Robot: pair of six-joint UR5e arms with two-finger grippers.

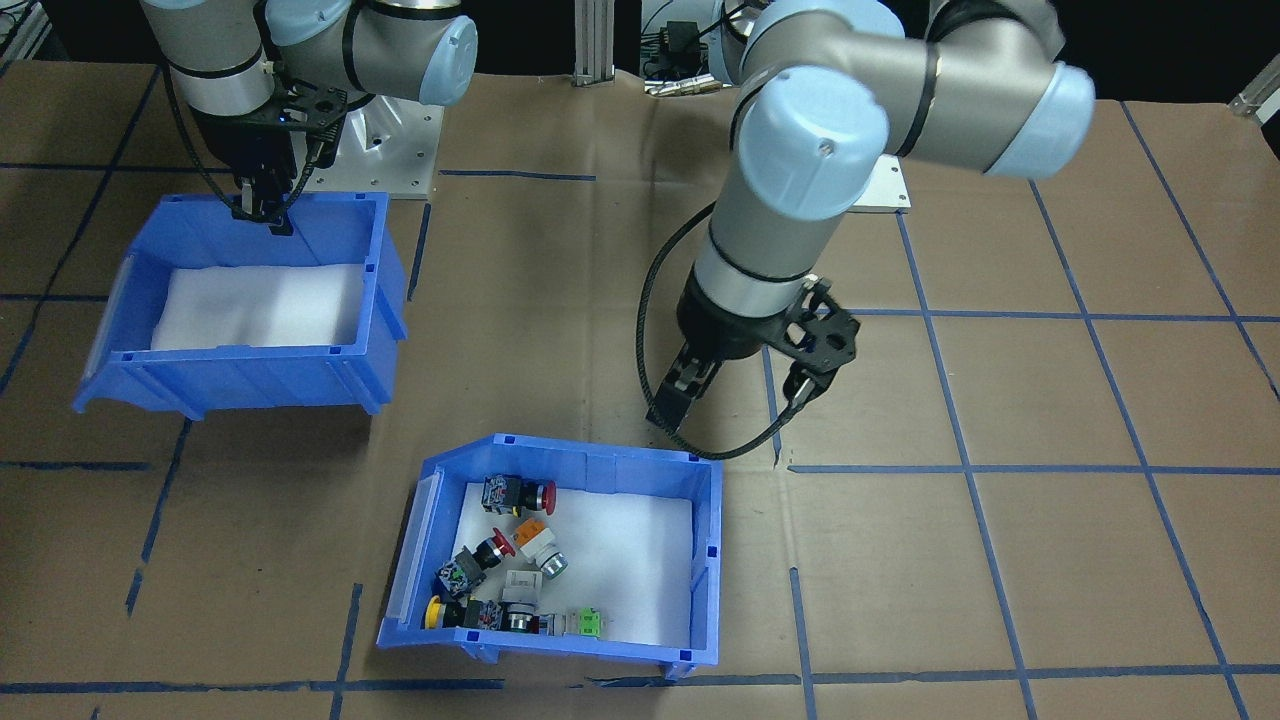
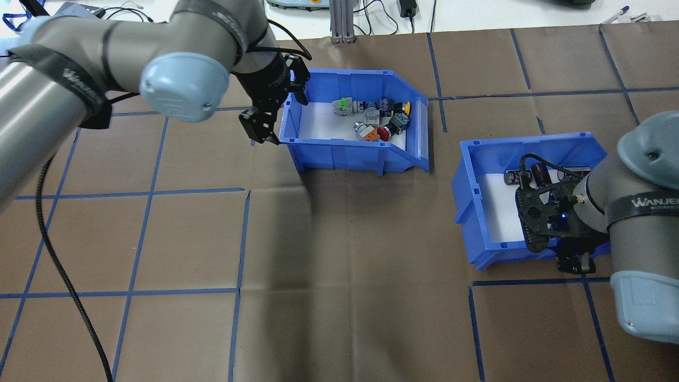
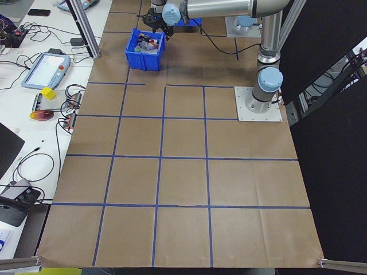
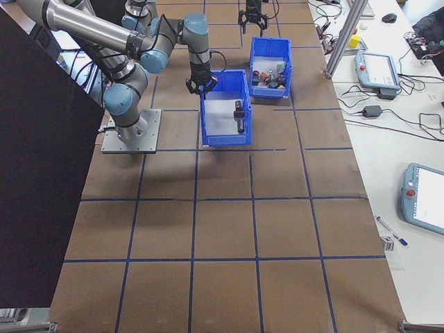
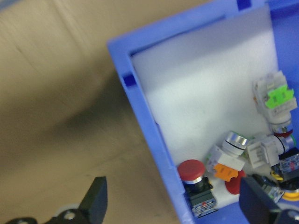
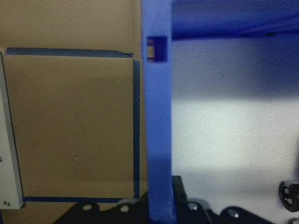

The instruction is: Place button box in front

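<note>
Now my left tool (image 2: 263, 123) hangs w/ jaws spread by the button box's (image 2: 339, 151) near left corner, box at the table's (image 2: 339, 265) far side, while my right tool (image 2: 575, 263) pinches the other bin's (image 2: 467, 212) near wall.
</note>
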